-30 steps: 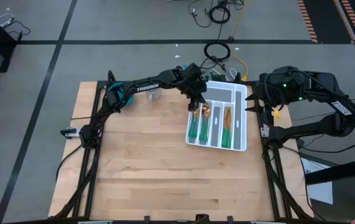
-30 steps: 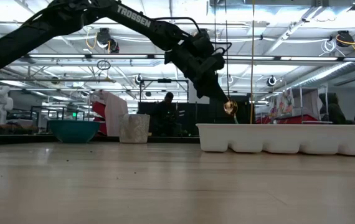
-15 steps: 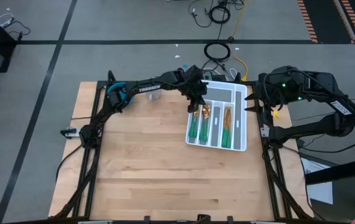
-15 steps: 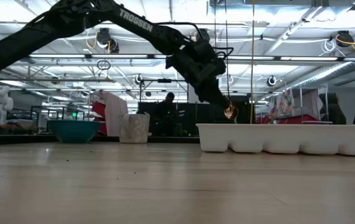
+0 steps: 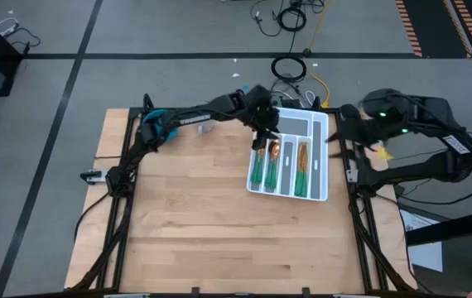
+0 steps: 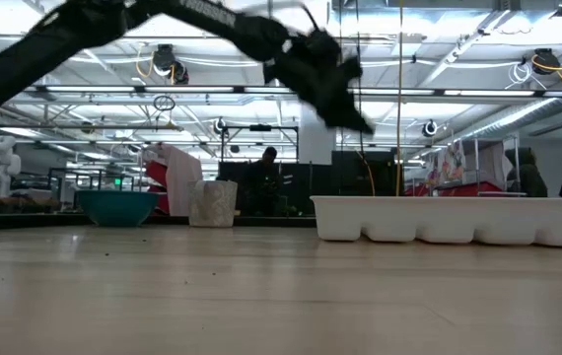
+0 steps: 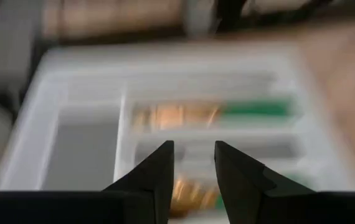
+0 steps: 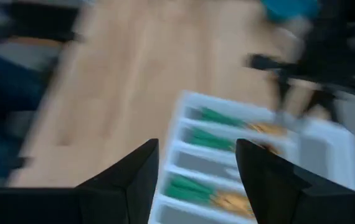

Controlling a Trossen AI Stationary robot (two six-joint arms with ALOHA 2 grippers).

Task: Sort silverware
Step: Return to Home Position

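At the upper left of the surface (image 5: 186, 223), in the high view, a bowl (image 6: 117, 207) and a cup (image 6: 213, 203) are seen, both well apart from the work. Right of them, the left arm is stretched across the upper part of the frame. The left tool (image 7: 194, 145) is held above the upper left corner of the tray (image 5: 301, 124), clear of its rim in the low view. Its fingers (image 7: 160, 177) are parted a little and nothing is gripped between them.

The silverware (image 5: 271, 165) is laid in the tray's long compartments, right of centre in the frame. The green handles are turned toward the lower edge and the gold heads toward the upper edge. No piece is seen loose on the wood.

At the right edge of the surface, just beside the tray, the right tool (image 8: 196, 143) is carried half open and empty.

The placing is judged to be finished, and the step in hand is taken to be the return of the arms to rest. For the next move, the left tool is to be lifted clear of the tray wall before it is drawn back toward the left. The tray is not to be nudged, and the bowl and cup are to be avoided on the way.
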